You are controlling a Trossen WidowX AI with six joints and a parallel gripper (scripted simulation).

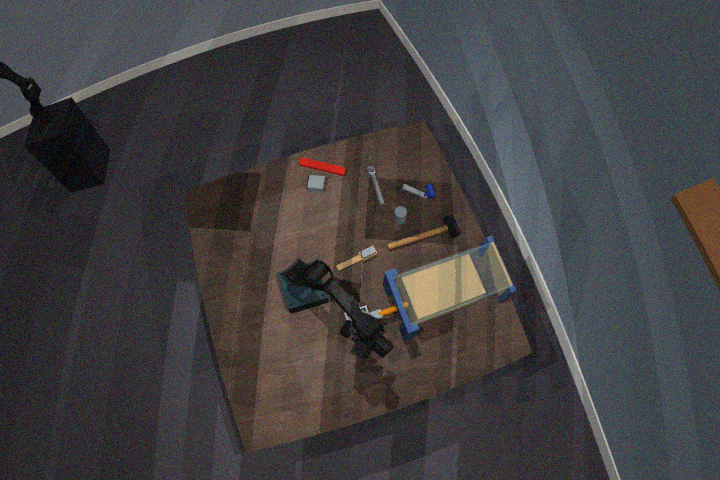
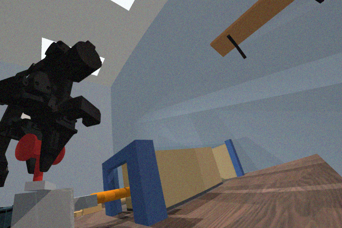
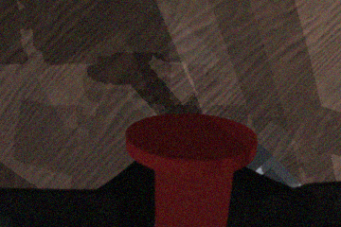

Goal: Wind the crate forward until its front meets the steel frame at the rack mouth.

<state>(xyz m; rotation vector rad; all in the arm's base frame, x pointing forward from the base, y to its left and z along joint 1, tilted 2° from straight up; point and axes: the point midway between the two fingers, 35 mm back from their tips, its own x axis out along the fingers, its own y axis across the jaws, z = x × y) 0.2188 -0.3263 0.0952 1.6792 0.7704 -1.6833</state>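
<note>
My gripper (image 2: 37,167) (image 3: 178,156) is shut on the red winch handle (image 2: 27,147) (image 3: 192,139), held upright above the grey winch (image 2: 42,208). The handle's shaft reaches down to the winch's top plate; whether its key is in the hole is hidden. In the top view the arm mostly covers the winch (image 1: 364,309). An orange-handled tool reaches from the winch through the blue frame (image 1: 401,302) (image 2: 144,182) to the tan crate (image 1: 440,285) (image 2: 179,174). The crate looks flat inside the clear cubby, its front near the frame; any small gap cannot be told.
Beyond the winch lie a brush (image 1: 349,262), a mallet (image 1: 420,236), a grey cylinder (image 1: 400,215), a blue-headed tool (image 1: 415,191), a wrench (image 1: 376,187), a grey block (image 1: 316,182) and a red bar (image 1: 322,166). The arm stands on a teal block (image 1: 309,303) left of the winch.
</note>
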